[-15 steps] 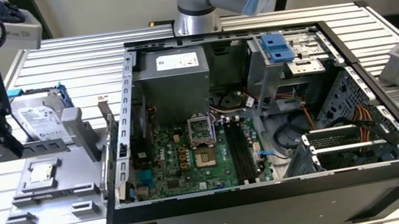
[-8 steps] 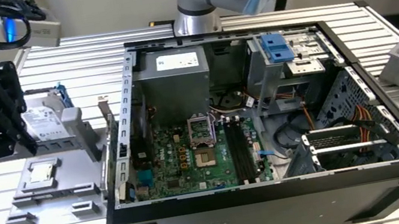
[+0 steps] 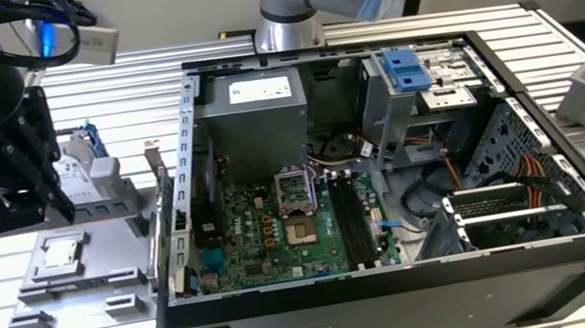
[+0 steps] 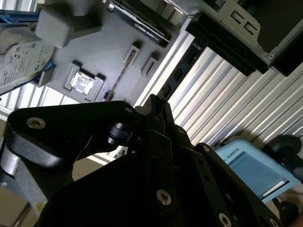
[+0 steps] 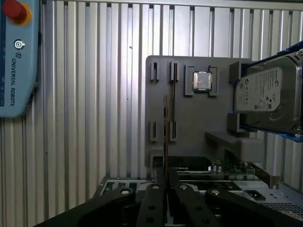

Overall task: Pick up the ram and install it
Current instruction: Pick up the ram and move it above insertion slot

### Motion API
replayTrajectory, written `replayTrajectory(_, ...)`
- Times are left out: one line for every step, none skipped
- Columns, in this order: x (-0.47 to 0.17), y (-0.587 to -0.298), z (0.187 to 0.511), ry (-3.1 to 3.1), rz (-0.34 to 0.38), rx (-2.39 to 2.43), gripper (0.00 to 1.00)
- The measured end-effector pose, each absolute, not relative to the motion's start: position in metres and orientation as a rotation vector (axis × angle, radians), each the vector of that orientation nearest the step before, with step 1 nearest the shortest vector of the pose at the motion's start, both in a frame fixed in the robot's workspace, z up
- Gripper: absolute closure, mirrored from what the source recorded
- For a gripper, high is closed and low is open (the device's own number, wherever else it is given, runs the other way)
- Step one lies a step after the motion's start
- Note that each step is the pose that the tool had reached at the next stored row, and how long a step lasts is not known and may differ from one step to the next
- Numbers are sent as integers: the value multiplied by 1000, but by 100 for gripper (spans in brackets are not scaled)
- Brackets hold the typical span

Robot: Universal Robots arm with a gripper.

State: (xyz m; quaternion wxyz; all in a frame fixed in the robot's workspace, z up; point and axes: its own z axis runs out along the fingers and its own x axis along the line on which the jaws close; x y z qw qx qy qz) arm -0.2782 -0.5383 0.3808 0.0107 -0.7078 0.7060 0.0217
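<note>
Grey tray (image 5: 189, 118) holds processor chip (image 5: 202, 81) and hard drive (image 5: 267, 97); gripper (image 5: 165, 188) clamps the ram (image 5: 165, 135), which juts out ahead of it

Black claw (image 5: 165, 183), dark ram (image 5: 165, 137), grey tray (image 5: 194, 123)

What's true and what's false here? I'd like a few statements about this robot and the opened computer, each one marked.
1. The fingers grip the thin ram. True.
2. The ram is installed. False: it hangs over the gray tray, outside the computer case.
3. A square processor chip lies on the gray tray. True.
4. The computer case is closed. False: it is open, with its motherboard showing.
</note>
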Motion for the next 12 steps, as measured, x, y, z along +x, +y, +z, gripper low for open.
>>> replayTrajectory(-276, -538, 381, 2203, 68, -2209, 100)
replayTrajectory(-274, -538, 381, 2203, 69, -2209, 100)
replayTrajectory(-272, -538, 381, 2204, 69, -2209, 100)
replayTrajectory(-270, -538, 381, 2204, 69, -2209, 100)
replayTrajectory(-268, -538, 381, 2204, 70, -2210, 100)
replayTrajectory(-266, -538, 381, 2204, 70, -2210, 100)
replayTrajectory(-264, -538, 381, 2204, 71, -2210, 100)
replayTrajectory(-262, -538, 381, 2205, 71, -2210, 100)
replayTrajectory(-260, -538, 381, 2205, 72, -2210, 100)
replayTrajectory(-258, -538, 381, 2205, 72, -2210, 100)
replayTrajectory(-256, -538, 381, 2205, 72, -2211, 100)
replayTrajectory(-254, -538, 381, 2205, 73, -2211, 100)
